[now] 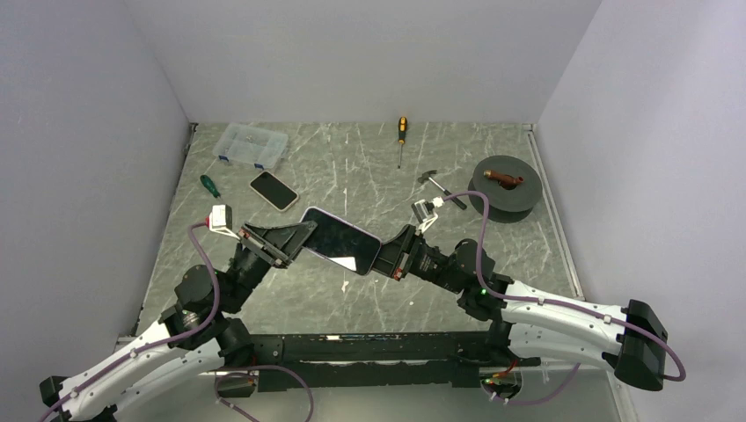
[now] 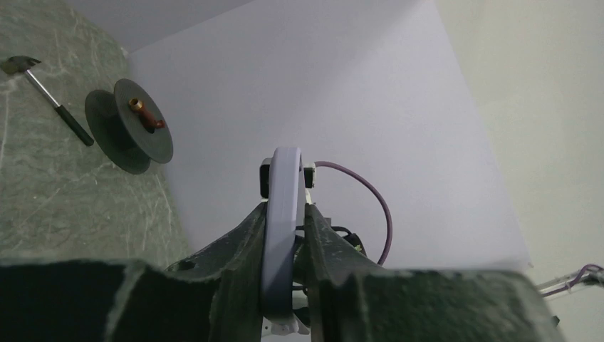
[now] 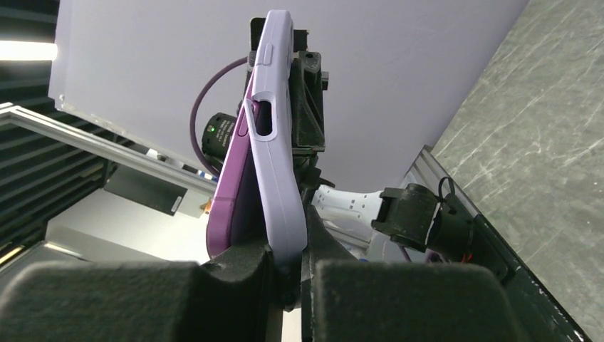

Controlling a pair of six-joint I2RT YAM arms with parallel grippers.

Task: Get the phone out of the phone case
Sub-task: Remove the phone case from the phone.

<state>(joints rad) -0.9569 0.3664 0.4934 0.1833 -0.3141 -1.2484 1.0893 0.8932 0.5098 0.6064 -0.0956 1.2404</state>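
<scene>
Above the middle of the table both arms hold up a phone, dark screen upward, in its lavender phone case. My left gripper is opening around the left end; in the left wrist view the case stands edge-on between the fingers. My right gripper is shut on the right end. Seen from the right wrist, the fingers pinch only the case wall. There the purple phone has lifted away from the case and rests against the outside of one finger.
On the table lie a second phone, a clear plastic box, a green-handled screwdriver, a yellow-handled screwdriver, a small hammer and a dark round spool. Grey walls close off the left, back and right.
</scene>
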